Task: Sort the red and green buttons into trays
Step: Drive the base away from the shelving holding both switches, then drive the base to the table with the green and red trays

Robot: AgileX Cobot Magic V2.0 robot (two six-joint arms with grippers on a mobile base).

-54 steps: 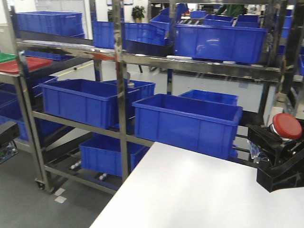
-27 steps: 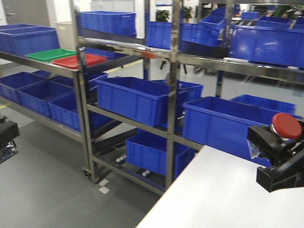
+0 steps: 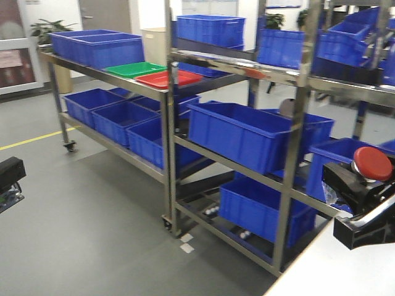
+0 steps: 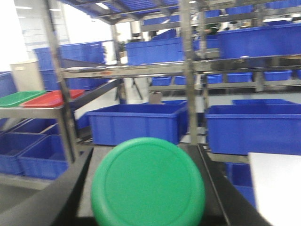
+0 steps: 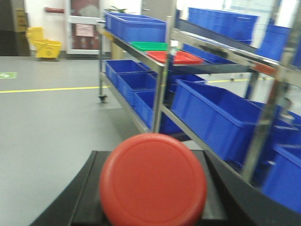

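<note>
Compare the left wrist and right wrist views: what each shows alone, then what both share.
Left wrist only: the green button close up, and a white table corner. Right wrist only: the red button close up, a yellow mop bucket and a yellow floor line. Both: the green tray and red tray side by side on a shelf, and blue crates.

One tray [image 3: 133, 69] lies beside another tray [image 3: 170, 79] on the rack [image 3: 58, 105].

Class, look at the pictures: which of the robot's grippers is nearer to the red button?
Right. The right gripper holds the red button between its fingers. The left gripper is at the far opposite edge of the front view, holding the green button.
</note>
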